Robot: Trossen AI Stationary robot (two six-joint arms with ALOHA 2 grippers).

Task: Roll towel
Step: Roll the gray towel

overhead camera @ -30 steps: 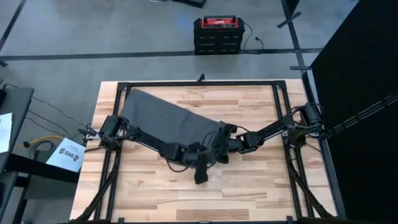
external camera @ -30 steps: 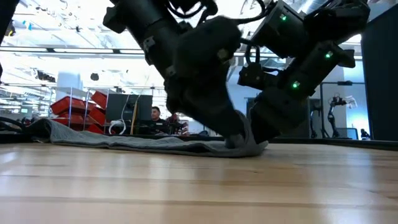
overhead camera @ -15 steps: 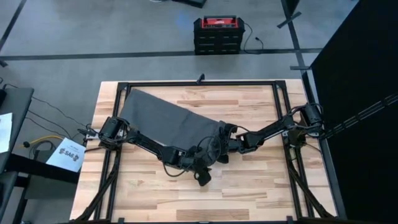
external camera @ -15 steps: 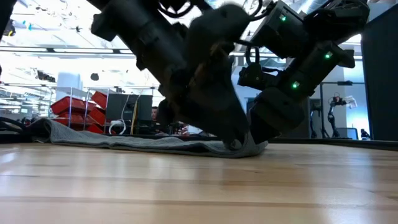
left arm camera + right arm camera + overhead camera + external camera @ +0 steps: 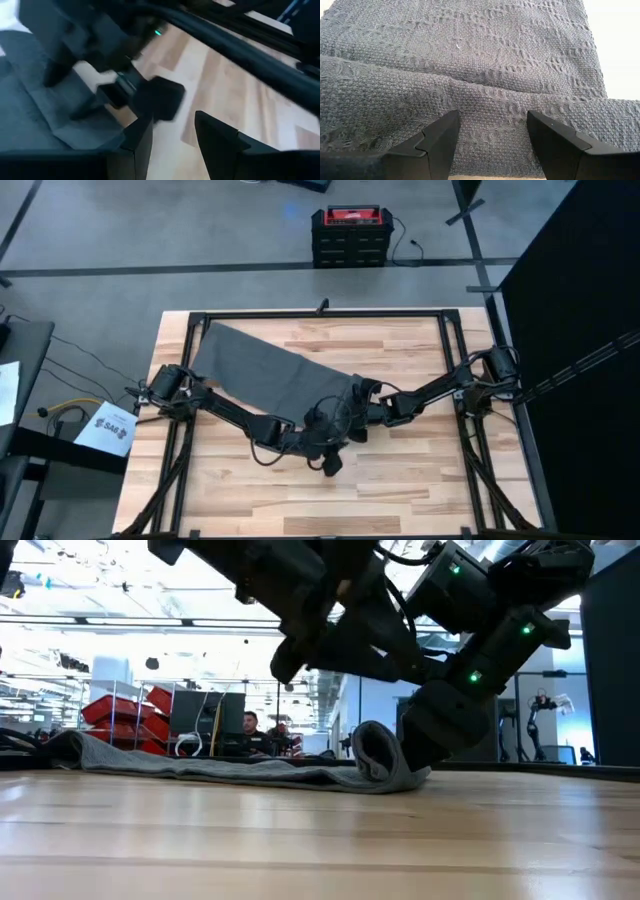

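— Biggest first? Wooden table (image 5: 400, 480), pale planks, black frame along its edges.

— Then the cloth? Dark grey towel (image 5: 265, 370), spread flat from near the far left corner slanting toward the table's middle. Lies low and flat in the low view, with its end toward the middle curled up into a small roll (image 5: 378, 762).

— Arms? Left arm (image 5: 220, 412) reaching in from the left edge across the towel's near border. Right arm (image 5: 440, 388) reaching in from the right edge to the rolled end.

— Claws? Left claw (image 5: 330, 463) just past the towel's curled end, over bare wood toward the near edge; fingers (image 5: 215, 137) apart in the left wrist view, nothing between them, lifted off the table in the low view. Right claw (image 5: 490, 135) down at the roll, fingers spread wide, towel weave filling the gap between them; cannot tell whether touching or just above.

— Beyond the table? Red and black case (image 5: 349, 235) on the floor past the far edge.
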